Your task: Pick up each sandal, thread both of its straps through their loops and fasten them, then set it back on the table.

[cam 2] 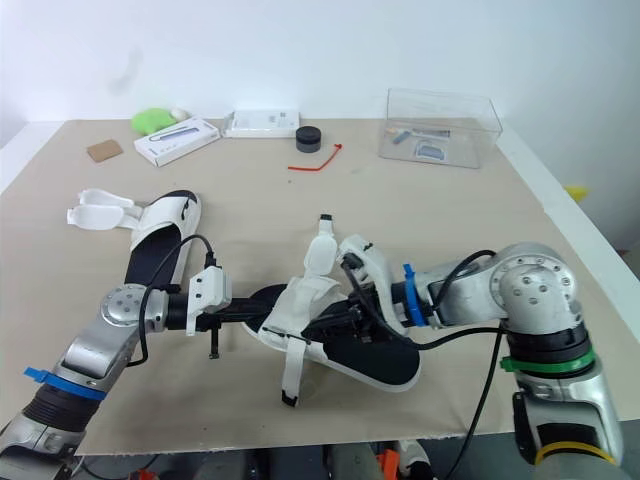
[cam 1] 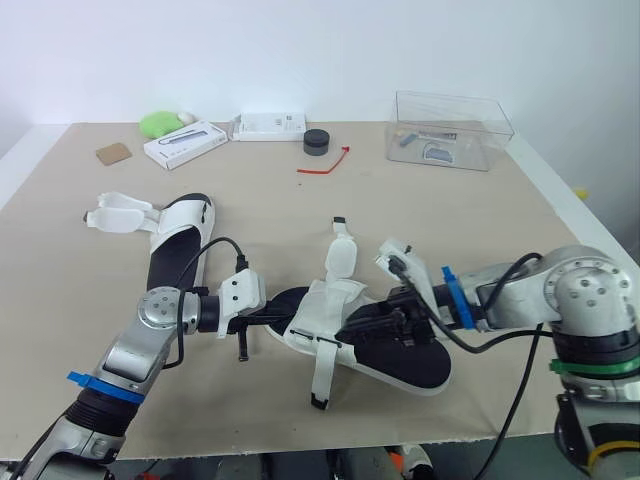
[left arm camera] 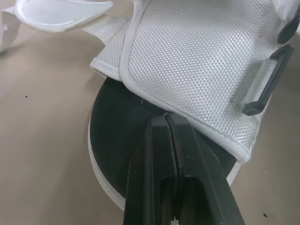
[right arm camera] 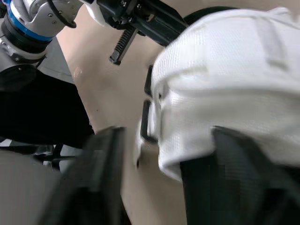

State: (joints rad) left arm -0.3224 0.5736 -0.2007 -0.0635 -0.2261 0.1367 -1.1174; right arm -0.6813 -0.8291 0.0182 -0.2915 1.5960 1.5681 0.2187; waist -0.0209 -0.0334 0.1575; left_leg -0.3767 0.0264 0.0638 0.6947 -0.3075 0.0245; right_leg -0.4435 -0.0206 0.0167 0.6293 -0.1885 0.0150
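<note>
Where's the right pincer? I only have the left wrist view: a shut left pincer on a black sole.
Observer: It is on the same sandal, coming in from the other side. The right pincer is open, with one finger over the sandal and the other out beside it.
Operator: Straps fastened?
Observer: No. The far strap points toward the back of the table and the near strap trails toward the front edge. Both are loose.
Operator: Other sandal?
Observer: The second sandal lies flat to the robot's left, with its flaps spread open.
</note>
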